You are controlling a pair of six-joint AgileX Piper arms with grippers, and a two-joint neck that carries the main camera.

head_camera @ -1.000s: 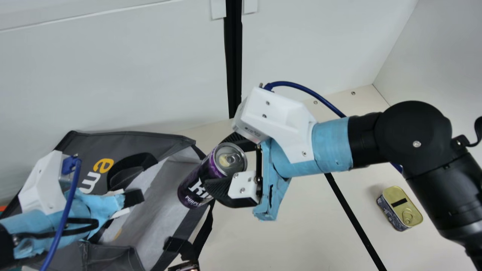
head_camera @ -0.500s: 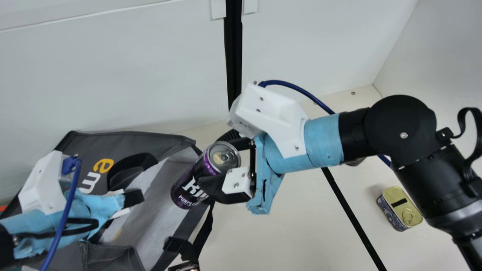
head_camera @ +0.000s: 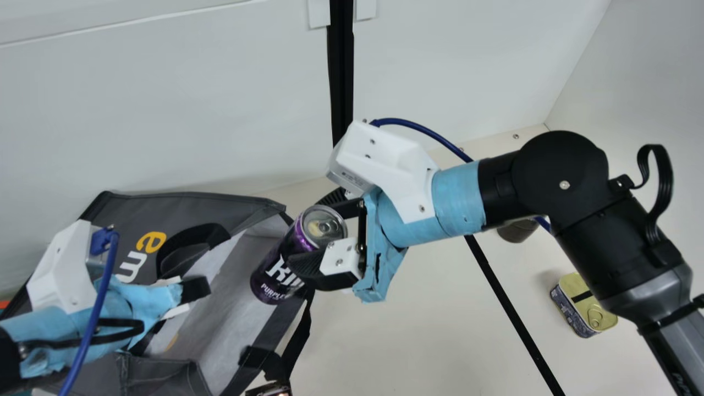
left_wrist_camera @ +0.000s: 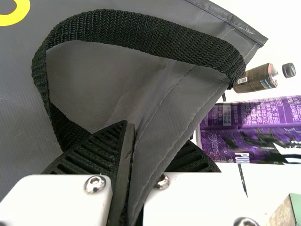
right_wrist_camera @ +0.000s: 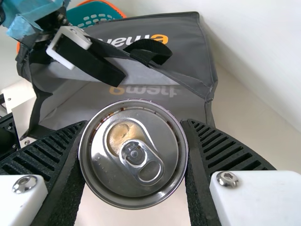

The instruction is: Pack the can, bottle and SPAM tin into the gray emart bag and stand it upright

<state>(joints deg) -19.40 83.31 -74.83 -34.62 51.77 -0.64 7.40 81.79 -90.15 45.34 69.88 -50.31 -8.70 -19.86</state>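
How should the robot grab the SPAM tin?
I'd come straight down from above and squeeze the SPAM tin by its two long sides, near the middle. It lies flat with its pull ring up, and looks narrower that way than end to end.

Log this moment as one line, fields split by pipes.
left gripper: pinching gray bag edge | right gripper: holding purple can near open bag mouth | SPAM tin, bottle: on table, unpacked

Ribbed fingers (right_wrist_camera: 225,150): black, on white mounts (right_wrist_camera: 258,197) with silver screws
Camera housing (head_camera: 385,165): angular white, behind my right gripper (head_camera: 309,230)
Cable (head_camera: 421,128): dark blue, off that housing
Wrap (head_camera: 462,195): light blue, ragged near my fingertips
Joint (head_camera: 561,170): round, black, single screw, farther back
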